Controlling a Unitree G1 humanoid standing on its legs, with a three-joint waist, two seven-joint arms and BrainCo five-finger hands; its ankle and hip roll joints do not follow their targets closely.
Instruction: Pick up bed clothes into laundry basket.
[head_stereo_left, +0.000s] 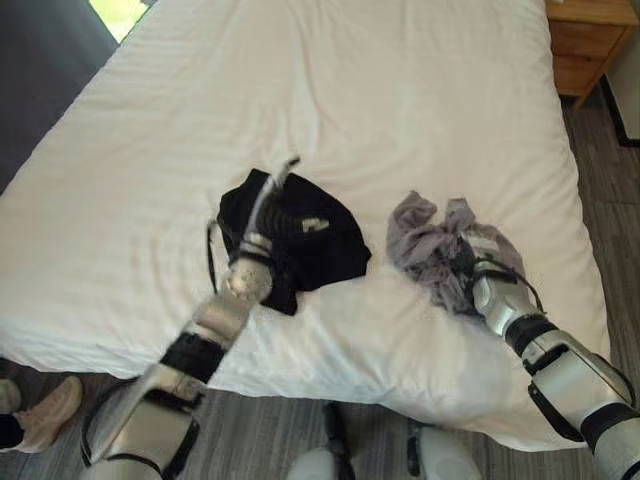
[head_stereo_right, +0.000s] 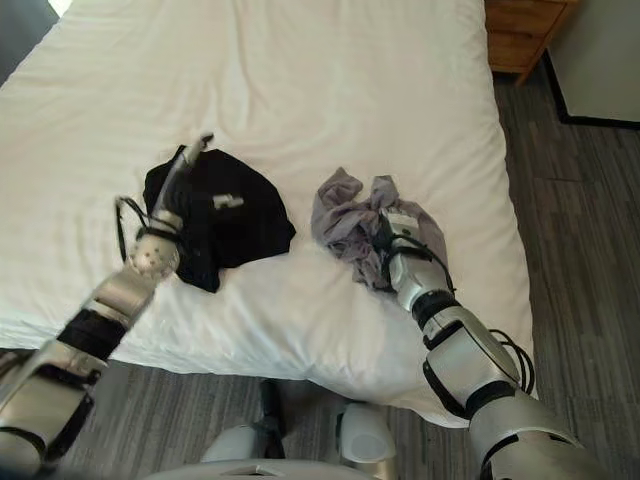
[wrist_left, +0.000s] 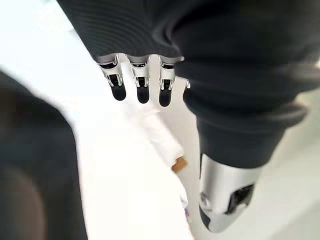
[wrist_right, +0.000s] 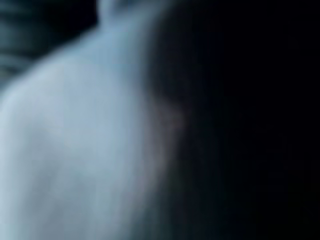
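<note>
Black garment (head_stereo_left: 300, 238) bunched at frame centre, no clear long axis, left hand (head_stereo_left: 262, 205) above it, fingers straight. Right hand (head_stereo_right: 398, 236) buried in the grey garment (head_stereo_right: 352, 222) at centre right, fingers can't be told. White bed (head_stereo_left: 400, 90), wooden nightstand (head_stereo_left: 585, 40) upper right

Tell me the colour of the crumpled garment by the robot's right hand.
Greyish lilac garment, lying crumpled on the white bed; the right eye view shows it best.

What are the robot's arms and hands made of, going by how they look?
Both arms are glossy silver-grey shells joined by black bands. The left hand has silver fingers with dark tips, a thicker silver thumb and a dark ribbed cover. The right hand looks silver too, with thin black cables looping beside it.
</note>
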